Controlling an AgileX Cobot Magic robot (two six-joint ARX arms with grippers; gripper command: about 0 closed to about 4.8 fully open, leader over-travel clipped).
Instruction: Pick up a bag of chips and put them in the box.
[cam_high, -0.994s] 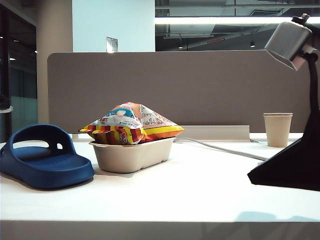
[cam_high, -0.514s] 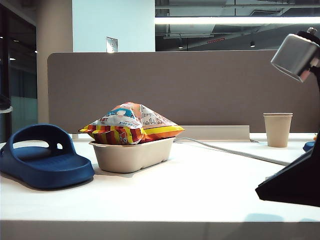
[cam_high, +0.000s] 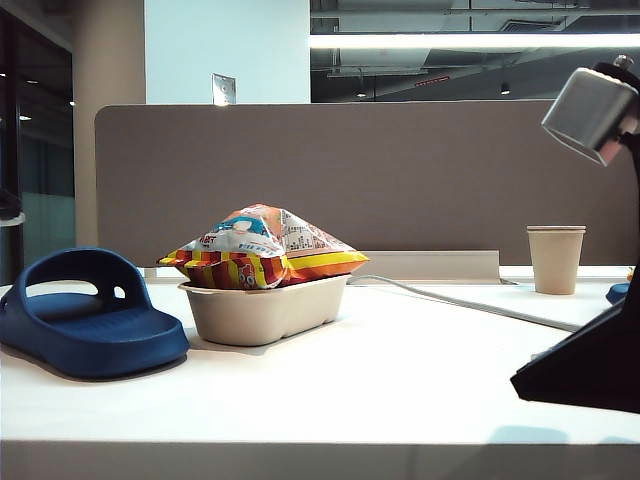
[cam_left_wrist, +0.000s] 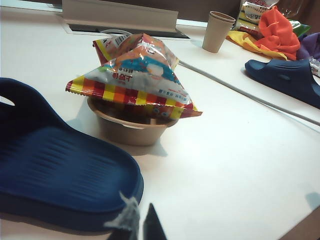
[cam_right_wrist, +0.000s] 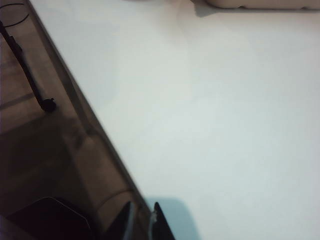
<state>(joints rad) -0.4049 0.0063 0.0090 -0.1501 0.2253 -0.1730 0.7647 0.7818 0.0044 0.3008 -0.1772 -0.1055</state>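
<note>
White table (cam_high: 400, 380) before a grey partition | I see the bag of chips (cam_high: 262, 260) resting in the box (cam_high: 265, 310), beside a blue slipper (cam_high: 85, 315) | left gripper (cam_left_wrist: 137, 227) closed, empty, near slipper | right gripper (cam_right_wrist: 142, 222) closed, empty, over the table edge

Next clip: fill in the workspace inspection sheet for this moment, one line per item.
Surface: white table, mostly bare near the front edge.
Job's things: bag of chips lies on top of the box, overhanging its rim.
Clutter: blue slipper left of the box; paper cup at the back right; a second blue slipper and coloured cloth beyond the cup.
Grippers: left gripper shut, empty, back by the near slipper; right gripper shut, empty, over the table's edge.
Cables: grey cable runs across the table behind the box.
Surroundings: grey partition behind the table.
</note>
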